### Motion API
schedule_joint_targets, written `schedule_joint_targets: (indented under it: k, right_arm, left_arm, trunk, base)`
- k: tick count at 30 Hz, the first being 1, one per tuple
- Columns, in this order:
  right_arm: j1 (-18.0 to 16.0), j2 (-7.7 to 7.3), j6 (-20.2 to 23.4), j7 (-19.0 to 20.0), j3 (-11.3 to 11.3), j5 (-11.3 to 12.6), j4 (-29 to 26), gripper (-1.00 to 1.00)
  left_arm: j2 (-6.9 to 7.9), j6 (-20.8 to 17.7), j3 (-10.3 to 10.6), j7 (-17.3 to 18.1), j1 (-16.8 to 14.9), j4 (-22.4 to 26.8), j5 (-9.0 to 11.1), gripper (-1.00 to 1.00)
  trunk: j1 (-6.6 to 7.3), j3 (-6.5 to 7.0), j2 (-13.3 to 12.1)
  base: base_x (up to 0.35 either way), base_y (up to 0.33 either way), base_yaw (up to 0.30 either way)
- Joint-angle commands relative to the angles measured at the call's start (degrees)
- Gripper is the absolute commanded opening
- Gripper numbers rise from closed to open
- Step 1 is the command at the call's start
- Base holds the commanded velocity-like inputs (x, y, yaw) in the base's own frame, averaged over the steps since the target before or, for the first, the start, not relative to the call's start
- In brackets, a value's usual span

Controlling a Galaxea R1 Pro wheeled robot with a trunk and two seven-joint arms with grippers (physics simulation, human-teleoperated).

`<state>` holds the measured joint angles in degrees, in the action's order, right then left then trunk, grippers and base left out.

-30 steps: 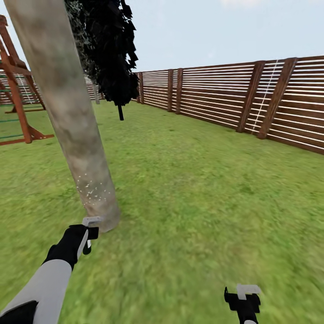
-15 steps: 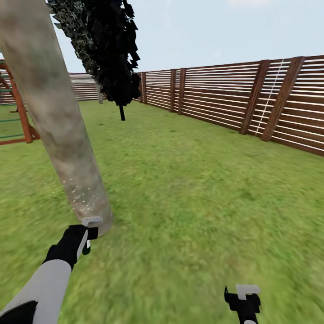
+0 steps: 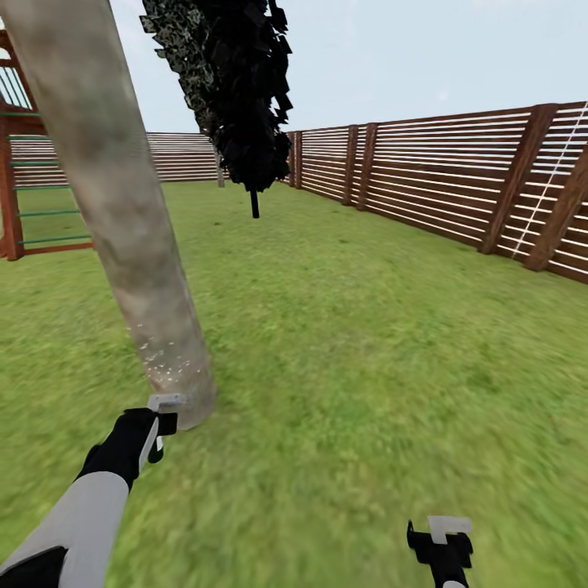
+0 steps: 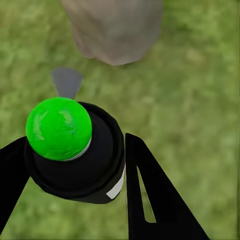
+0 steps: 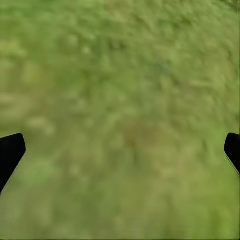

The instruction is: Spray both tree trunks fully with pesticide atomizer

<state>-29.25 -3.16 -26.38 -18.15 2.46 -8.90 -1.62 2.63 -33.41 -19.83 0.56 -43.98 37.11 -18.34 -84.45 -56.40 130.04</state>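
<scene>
The green grass lawn (image 3: 367, 343) carries everything here. A pale mottled tree trunk (image 3: 122, 220) rises from it near left, a dark cone-shaped tree (image 3: 245, 106) stands farther back, and a reddish slatted fence (image 3: 457, 188) edges its right and far sides. A wooden play frame (image 3: 24, 196) stands on the grass far left.

Left hand (image 4: 75, 165) clamps black atomizer (image 4: 85, 165), green cap (image 4: 58, 128); tree trunk (image 4: 114, 30) base near, on grass (image 4: 195, 100).
</scene>
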Motion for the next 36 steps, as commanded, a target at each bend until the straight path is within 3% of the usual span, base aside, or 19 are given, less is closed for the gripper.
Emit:
schedule_joint_targets:
  k: [1,18,30,36]
  right_arm:
    - [-0.02,0.00,-0.07,-0.26,0.27,-0.59,0.02,1.00]
    - [-0.02,0.00,-0.07,-0.25,0.27,-0.60,0.04,1.00]
    - [-0.02,0.00,-0.07,-0.26,0.27,-0.60,0.04,1.00]
    - [-0.02,-0.04,-0.07,-0.24,0.27,-0.60,-0.02,1.00]
  left_arm:
    - [-0.12,-0.25,-0.12,0.06,-0.05,0.06,-0.20,-1.00]
    - [-0.25,-0.25,-0.12,0.06,-0.05,0.06,-0.20,-1.00]
    - [-0.44,-0.22,-0.12,0.06,-0.05,0.01,0.02,-1.00]
    - [-1.56,-0.22,0.13,0.12,-0.18,-0.77,0.07,-1.00]
  trunk:
    - [-0.01,-0.05,0.02]
    - [-0.01,-0.05,0.02]
    - [-0.01,-0.05,0.02]
    - [-0.01,-0.05,0.02]
  base:
    - [0.184,-0.243,0.119]
    - [0.175,-0.244,0.020]
    - [0.151,-0.253,0.261]
    - [-0.034,-0.253,0.276]
